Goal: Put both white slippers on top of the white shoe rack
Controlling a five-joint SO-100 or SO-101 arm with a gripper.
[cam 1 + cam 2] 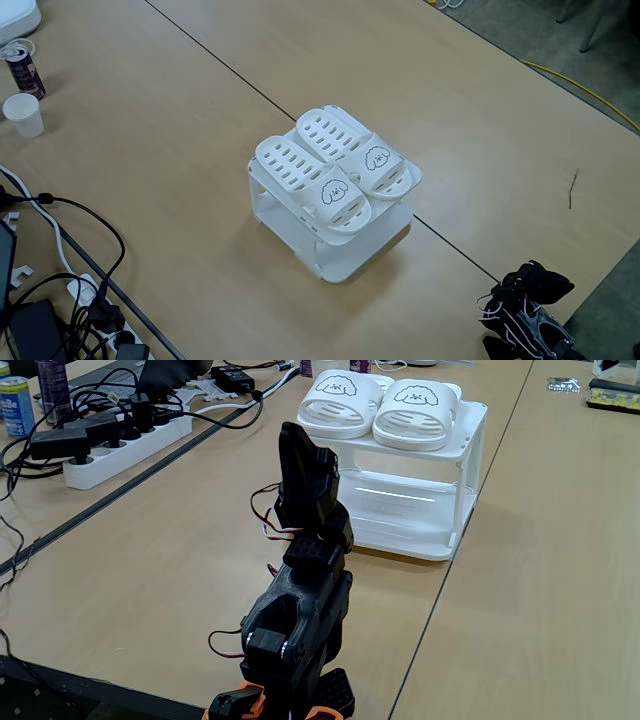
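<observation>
Already done: both white slippers (335, 172) lay side by side atop the white shoe rack (340, 262) on the desk (150, 200).
Fingers: state could not be told.
Advice: retreat clear without nudging the rack.

Black plastic arm (300, 610) w/ orange base bits, thin red/white wires (servo leads).

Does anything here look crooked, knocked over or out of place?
Nothing stands out. Both white slippers lie flat, side by side, on top of the white shoe rack, their toes slightly overhanging its edge. The arm sits folded, away from the rack.
</observation>
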